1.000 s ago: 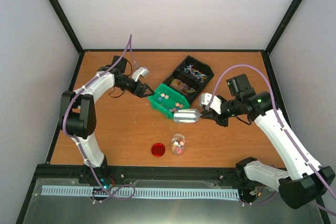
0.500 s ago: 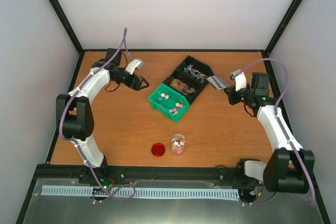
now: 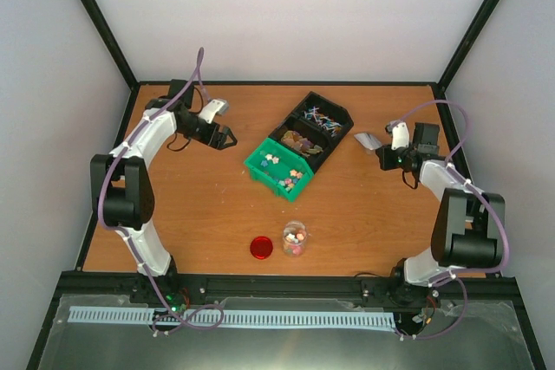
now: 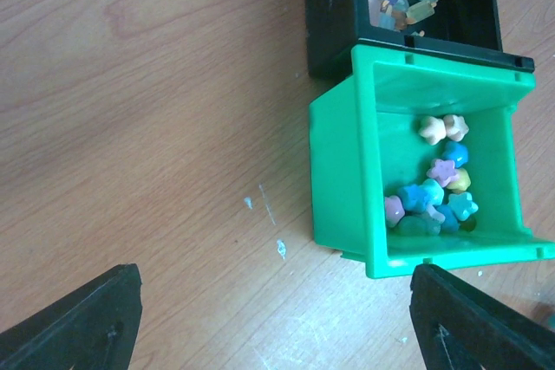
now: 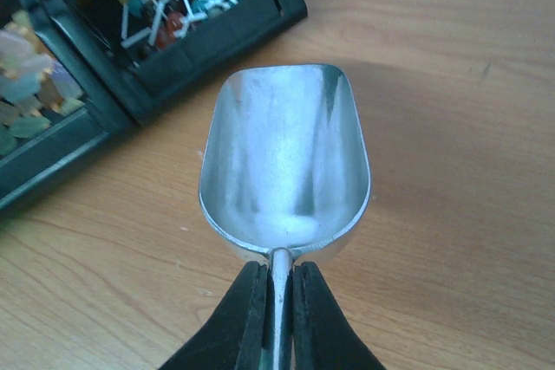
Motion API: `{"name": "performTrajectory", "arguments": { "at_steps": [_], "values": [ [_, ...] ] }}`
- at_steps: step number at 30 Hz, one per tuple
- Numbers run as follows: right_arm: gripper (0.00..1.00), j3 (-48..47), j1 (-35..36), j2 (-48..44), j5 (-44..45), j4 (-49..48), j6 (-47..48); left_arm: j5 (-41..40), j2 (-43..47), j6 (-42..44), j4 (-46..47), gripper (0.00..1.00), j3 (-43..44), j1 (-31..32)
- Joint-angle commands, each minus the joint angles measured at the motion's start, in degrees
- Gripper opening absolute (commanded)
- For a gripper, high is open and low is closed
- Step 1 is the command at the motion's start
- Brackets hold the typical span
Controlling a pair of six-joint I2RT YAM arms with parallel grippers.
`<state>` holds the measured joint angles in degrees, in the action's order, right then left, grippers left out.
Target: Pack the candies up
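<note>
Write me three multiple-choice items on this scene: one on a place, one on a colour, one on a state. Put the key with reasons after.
1. Where is the red lid relative to the glass jar?
A) screwed on it
B) beside it on the table
C) inside it

2. The bin holding star-shaped candies is:
A) green
B) red
C) white

3. The metal scoop in the right gripper is:
A) heaped with candies
B) tipped over the jar
C) empty

Key:
1 B, the lid lies flat on the wood next to the jar.
2 A, the left wrist view shows green walls.
3 C, its bowl is bare metal.
</note>
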<state>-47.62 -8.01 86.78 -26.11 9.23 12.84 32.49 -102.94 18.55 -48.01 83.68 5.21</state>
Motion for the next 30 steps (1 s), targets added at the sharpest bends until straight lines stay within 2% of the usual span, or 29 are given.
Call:
{"name": "performTrajectory", "arguments": {
  "at_steps": [1,8,13,19,25,30],
  "values": [
    [0.03,-3.09,-1.20,3.21,1.15,-0.87,3.61,-1.93,0.10,2.38,-2.19,0.86,0.82,-0.69],
    [0.03,-6.57,-3.10,8.68,-0.23,3.37,8.45,-2.48,-1.08,3.56,-3.13,0.86,2.08,-0.69],
    [0.11,-7.38,-3.23,10.49,0.01,5.60,10.90,-1.90,-2.79,3.42,-3.10,0.86,3.55,-0.66],
    [0.14,-8.41,-3.29,12.09,0.58,9.34,12.09,-1.43,-4.48,3.17,-3.39,0.86,5.61,-0.68],
    [0.27,-8.45,-3.30,10.90,-1.21,10.98,11.58,-1.17,-4.67,3.68,-4.06,0.86,6.45,-0.72],
    [0.44,-9.47,-3.25,8.89,-3.18,12.54,12.08,-1.45,-3.54,5.43,-5.84,0.87,7.55,-0.71]
  ]
}}
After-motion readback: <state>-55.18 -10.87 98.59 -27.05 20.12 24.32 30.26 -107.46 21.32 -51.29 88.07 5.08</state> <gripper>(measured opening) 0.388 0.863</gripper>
